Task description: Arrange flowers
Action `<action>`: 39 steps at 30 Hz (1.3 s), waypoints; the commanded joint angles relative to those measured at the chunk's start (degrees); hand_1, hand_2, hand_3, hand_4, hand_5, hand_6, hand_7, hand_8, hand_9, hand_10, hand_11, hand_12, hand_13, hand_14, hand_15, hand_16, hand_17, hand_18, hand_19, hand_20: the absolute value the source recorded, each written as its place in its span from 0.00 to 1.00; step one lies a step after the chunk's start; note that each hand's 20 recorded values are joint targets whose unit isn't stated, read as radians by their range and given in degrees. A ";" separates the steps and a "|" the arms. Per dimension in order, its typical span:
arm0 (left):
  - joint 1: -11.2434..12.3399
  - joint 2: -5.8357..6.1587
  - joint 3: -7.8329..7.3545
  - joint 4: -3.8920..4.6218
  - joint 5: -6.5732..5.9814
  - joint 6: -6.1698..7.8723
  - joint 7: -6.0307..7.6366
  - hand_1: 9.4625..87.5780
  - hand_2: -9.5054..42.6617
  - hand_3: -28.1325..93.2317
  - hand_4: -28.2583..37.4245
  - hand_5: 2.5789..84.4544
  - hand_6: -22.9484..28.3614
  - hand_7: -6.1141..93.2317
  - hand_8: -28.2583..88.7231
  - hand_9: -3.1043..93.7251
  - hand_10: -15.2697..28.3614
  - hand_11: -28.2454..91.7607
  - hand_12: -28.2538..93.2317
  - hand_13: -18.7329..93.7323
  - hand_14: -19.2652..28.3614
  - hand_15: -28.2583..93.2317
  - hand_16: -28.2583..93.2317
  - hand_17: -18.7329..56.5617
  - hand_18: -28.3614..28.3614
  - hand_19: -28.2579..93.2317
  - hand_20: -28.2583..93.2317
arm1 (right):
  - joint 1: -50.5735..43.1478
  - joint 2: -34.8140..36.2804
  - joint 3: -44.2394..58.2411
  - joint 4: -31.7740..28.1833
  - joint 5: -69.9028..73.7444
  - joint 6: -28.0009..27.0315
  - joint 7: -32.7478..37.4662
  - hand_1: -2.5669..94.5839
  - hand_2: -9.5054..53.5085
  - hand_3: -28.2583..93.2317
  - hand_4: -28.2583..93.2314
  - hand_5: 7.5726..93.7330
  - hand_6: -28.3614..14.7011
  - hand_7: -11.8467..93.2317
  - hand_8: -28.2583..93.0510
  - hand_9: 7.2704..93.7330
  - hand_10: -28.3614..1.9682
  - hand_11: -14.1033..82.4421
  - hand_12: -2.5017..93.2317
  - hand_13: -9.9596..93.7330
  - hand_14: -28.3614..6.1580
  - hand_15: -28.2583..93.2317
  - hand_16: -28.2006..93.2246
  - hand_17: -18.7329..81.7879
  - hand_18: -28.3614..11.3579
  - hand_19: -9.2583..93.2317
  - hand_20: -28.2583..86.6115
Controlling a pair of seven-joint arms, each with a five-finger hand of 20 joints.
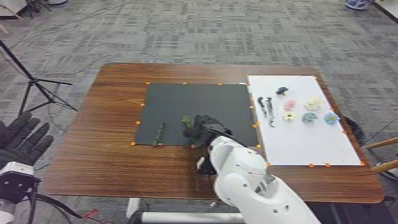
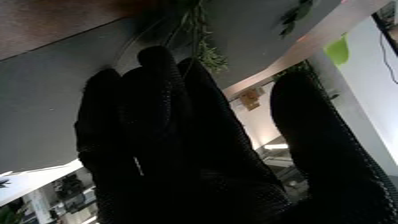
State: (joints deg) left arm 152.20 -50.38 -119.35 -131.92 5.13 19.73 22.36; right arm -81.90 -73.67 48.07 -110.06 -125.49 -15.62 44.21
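Our right hand (image 1: 208, 129), fingers straight and thumb apart, is just beside a thin green leafy sprig (image 1: 187, 121) on the dark rectangular mat (image 1: 197, 100); closing off-centre, we could drag it into the slender dark-green stem (image 1: 160, 134) to the hand's left

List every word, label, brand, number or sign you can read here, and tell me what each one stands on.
There are none that I can read: nothing is legible on the dark mat, the white board or the table.
Any print on the right arm is too small to make out.
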 commanded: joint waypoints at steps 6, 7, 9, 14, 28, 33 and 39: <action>0.72 -0.38 -0.12 -0.10 -0.18 0.15 0.40 0.18 0.54 0.81 0.00 0.38 0.59 0.15 0.18 0.32 0.62 0.33 0.34 0.34 0.66 0.39 0.22 0.20 0.67 0.36 0.33 | 0.30 0.59 -1.28 -2.00 -2.99 3.72 -0.78 0.27 0.42 0.85 0.10 0.57 0.33 0.17 0.16 0.54 0.00 0.41 0.26 0.63 0.16 0.87 0.48 0.49 0.00 0.91 0.53; 0.81 -0.35 -0.20 -0.07 -0.32 0.03 0.55 0.18 0.54 0.81 0.00 0.38 0.59 0.15 0.18 0.32 0.62 0.33 0.33 0.34 0.66 0.39 0.22 0.20 0.67 0.36 0.33 | 0.47 0.78 -1.37 -2.13 -2.97 4.25 -0.78 0.27 0.42 0.85 0.10 0.56 0.35 0.17 0.17 0.54 0.00 0.41 0.26 0.63 0.16 0.87 0.48 0.49 0.00 0.91 0.53; 1.02 -0.46 -0.32 -0.14 -0.16 -0.06 0.67 0.18 0.54 0.81 0.00 0.38 0.59 0.15 0.18 0.32 0.62 0.33 0.33 0.34 0.66 0.39 0.22 0.20 0.67 0.36 0.33 | 0.41 1.06 -1.11 -2.83 -2.67 4.32 -0.96 0.26 0.41 0.85 0.10 0.56 0.39 0.18 0.17 0.54 0.00 0.41 0.26 0.63 0.16 0.87 0.48 0.49 0.00 0.91 0.53; 1.24 -0.63 -0.39 -0.23 -0.19 -0.11 1.04 0.18 0.54 0.81 0.00 0.38 0.59 0.15 0.18 0.31 0.62 0.33 0.33 0.34 0.66 0.39 0.22 0.20 0.67 0.36 0.33 | -0.10 2.21 -0.64 -5.29 -2.74 6.09 -2.60 0.25 0.38 0.83 0.10 0.56 0.44 0.19 0.16 0.54 0.00 0.41 0.26 0.63 0.16 0.87 0.48 0.49 0.00 0.91 0.53; 2.69 -1.65 -1.63 -0.40 -0.17 -1.62 2.46 0.18 0.53 0.81 0.00 0.38 0.58 0.15 0.18 0.31 0.62 0.33 0.34 0.34 0.66 0.39 0.22 0.20 0.67 0.36 0.33 | -6.65 15.00 15.81 -6.60 -4.80 17.32 2.67 0.25 0.26 0.80 0.09 0.51 0.26 0.15 0.16 0.47 0.00 0.36 0.25 0.61 0.17 0.87 0.47 0.49 0.00 0.92 0.54; 3.73 -1.24 -2.32 -0.55 -0.40 -1.68 2.95 0.18 0.53 0.81 0.00 0.37 0.58 0.15 0.18 0.31 0.62 0.33 0.34 0.34 0.66 0.39 0.22 0.20 0.67 0.36 0.33 | -9.93 18.64 20.18 -6.49 -5.86 15.98 4.69 0.27 0.20 0.80 0.08 0.53 0.23 0.15 0.16 0.46 0.00 0.36 0.24 0.61 0.18 0.88 0.45 0.48 0.00 0.92 0.54; 3.28 -0.78 -1.99 -0.34 -0.85 -1.40 3.04 0.17 0.53 0.81 0.00 0.37 0.58 0.15 0.18 0.31 0.62 0.33 0.34 0.34 0.66 0.39 0.23 0.20 0.67 0.36 0.33 | -8.23 18.88 17.54 -2.83 -6.61 16.99 2.81 0.32 0.09 0.79 0.06 0.56 0.23 0.15 0.16 0.49 0.00 0.38 0.24 0.62 0.20 0.88 0.44 0.48 0.00 0.92 0.55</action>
State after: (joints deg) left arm 155.29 -51.51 -121.32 -132.03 4.93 18.69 24.83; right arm -91.68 -55.02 68.83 -116.88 -130.12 0.71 48.23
